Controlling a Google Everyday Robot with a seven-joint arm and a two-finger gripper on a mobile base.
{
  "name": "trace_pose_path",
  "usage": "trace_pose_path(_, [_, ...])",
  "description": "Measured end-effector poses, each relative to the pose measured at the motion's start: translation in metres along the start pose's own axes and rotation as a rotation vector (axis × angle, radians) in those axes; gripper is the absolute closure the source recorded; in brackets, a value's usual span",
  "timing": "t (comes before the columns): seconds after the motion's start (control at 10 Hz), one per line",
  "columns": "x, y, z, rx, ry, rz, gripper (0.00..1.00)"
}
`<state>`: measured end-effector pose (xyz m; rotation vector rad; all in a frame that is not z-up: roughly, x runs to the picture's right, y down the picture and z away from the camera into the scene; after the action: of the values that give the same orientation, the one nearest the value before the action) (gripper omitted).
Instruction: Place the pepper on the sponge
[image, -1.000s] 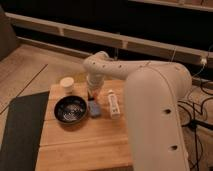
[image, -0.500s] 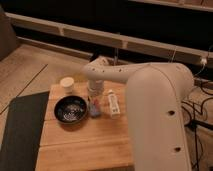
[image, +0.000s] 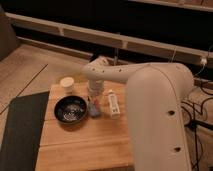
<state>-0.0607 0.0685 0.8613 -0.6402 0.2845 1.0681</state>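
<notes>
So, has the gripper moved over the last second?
Yes. The gripper has come down a little toward the sponge, judged against the black bowl beside it, which has not shifted.

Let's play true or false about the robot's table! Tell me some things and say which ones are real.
1. The sponge lies between the black bowl and the white tube. True.
2. A small white cup stands behind the bowl. True.
3. The pincer hovers over the white cup. False: it is down low, right above the sponge, and shut.
4. The white tube lies inside the bowl. False: it lies on the wooden table, beside the sponge.
</notes>
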Motion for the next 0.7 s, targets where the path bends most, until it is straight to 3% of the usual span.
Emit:
trace_pose_path(0.4, [-0.006, 0.003, -0.004, 0.029, -0.005, -0.017, 1.00])
trace_pose_path(0.7, [-0.002, 0.005, 0.010, 0.038, 0.018, -0.018, 1.00])
